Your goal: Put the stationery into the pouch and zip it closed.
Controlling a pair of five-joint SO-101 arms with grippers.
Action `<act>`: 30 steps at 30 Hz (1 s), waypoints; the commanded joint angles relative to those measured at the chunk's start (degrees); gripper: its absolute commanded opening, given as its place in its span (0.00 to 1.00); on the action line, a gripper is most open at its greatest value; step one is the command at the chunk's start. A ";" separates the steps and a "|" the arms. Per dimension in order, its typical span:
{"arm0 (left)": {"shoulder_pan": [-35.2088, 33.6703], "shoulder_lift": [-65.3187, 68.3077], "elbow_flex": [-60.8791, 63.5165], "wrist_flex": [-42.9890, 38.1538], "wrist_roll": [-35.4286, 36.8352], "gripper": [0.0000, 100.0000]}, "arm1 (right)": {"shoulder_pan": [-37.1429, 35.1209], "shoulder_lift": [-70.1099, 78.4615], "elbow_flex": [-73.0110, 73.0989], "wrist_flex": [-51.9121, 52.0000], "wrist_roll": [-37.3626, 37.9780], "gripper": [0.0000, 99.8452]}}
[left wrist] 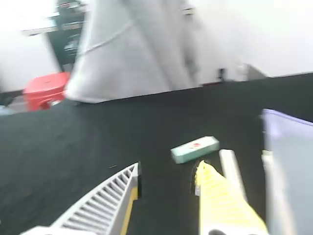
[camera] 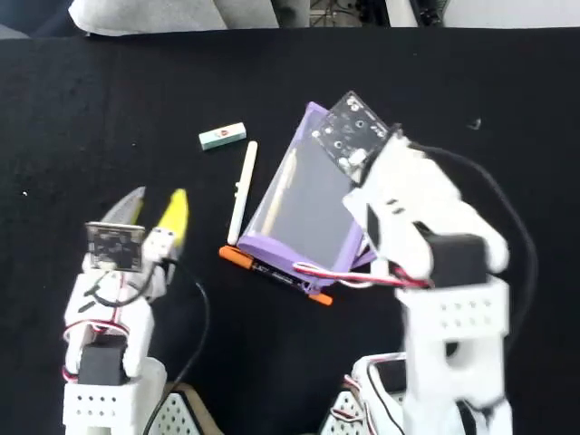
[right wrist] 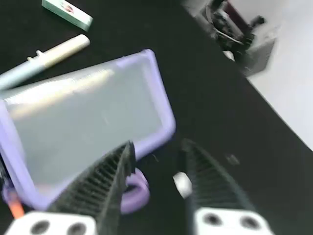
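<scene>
On matte black tabletop (camera: 91, 109), near centre: flat rectangular purple pouch (camera: 304, 208), soft rounded rim, translucent grey window, lying slantwise. Touching its near edge, black marker (camera: 276, 276) with orange ends. On the side toward the left arm, slim cream pen (camera: 242, 190); farther back, small green-and-white eraser (camera: 223, 136) block. All three outside the pouch. Beyond far edge, grey fabric (camera: 172, 14) and red stool (left wrist: 46, 88). Left tool (camera: 156, 204), yellow and white ribbed fingers, part open, empty, near pen. Right tool (right wrist: 159, 147), black ribbed fingers, parted, gripping nothing, over pouch's edge.
</scene>
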 commanded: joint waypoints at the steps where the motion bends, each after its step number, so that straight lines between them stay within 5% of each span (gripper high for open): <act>1: -7.78 -0.53 -1.45 0.18 3.69 0.20 | -6.15 4.88 10.86 -13.63 -0.62 0.21; 10: -22.20 -0.53 6.11 0.18 6.42 0.20 | -15.03 5.14 28.26 -29.54 -3.34 0.21; 16: -22.46 -0.44 8.75 0.18 6.51 0.20 | -16.70 4.70 35.91 -34.81 -3.60 0.21; 24: -22.37 -0.35 8.75 1.67 6.59 0.20 | -23.82 4.62 31.43 -23.74 -7.82 0.21; 30: -22.37 -0.35 8.75 1.76 6.59 0.20 | -25.85 4.97 37.23 -29.63 -7.91 0.21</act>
